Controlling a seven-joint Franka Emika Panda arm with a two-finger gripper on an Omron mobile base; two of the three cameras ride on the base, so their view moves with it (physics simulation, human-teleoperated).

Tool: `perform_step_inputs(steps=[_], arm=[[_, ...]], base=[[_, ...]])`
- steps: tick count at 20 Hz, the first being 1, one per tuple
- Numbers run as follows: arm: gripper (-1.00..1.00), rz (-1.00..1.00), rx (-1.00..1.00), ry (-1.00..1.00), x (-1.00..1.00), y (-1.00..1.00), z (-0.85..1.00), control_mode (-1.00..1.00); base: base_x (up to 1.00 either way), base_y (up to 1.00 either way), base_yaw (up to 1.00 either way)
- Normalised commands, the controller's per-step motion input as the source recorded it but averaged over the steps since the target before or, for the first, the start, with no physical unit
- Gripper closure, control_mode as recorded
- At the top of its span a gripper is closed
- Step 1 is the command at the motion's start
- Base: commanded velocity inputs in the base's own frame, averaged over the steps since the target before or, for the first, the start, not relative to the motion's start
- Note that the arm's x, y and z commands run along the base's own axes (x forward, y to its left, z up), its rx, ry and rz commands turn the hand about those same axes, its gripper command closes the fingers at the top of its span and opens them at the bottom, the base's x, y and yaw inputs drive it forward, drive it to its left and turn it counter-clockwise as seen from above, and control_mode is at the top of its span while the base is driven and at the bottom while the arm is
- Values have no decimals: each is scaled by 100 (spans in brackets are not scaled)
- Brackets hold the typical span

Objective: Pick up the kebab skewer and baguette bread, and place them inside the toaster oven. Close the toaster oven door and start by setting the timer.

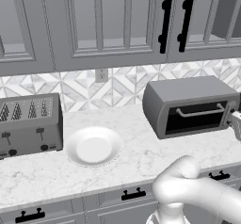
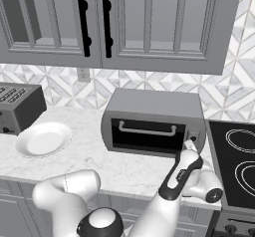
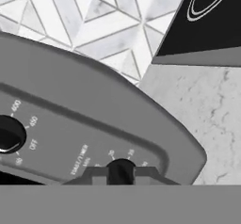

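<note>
Gripper (image 3: 120,173) set around the timer knob (image 3: 120,170), fingertips (image 3: 96,175) on either side, seemingly pinching it. Just beyond, the toaster oven (image 2: 152,106) knob panel (image 3: 89,143); alongside, toaster oven door (image 2: 147,135) closed. Farther off, plate (image 2: 44,139) and toaster (image 1: 29,124).

Both base cams sit behind the arm, left and right, looking forward and down at the same table (image 1: 37,176) with the toaster oven (image 1: 188,93) and white plate (image 1: 93,146). The hand cam is jammed right up against the oven's knob panel (image 3: 70,138), rolled sideways.
</note>
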Motion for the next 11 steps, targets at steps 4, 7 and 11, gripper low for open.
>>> perform_step_inputs(steps=[4,7,11], arm=[[100,0,31,0,0,0,0,-100],[100,0,31,0,0,0,0,-100],[100,0,31,0,0,0,0,-100]], base=[[0,0,0],[0,0,0],[0,0,0]])
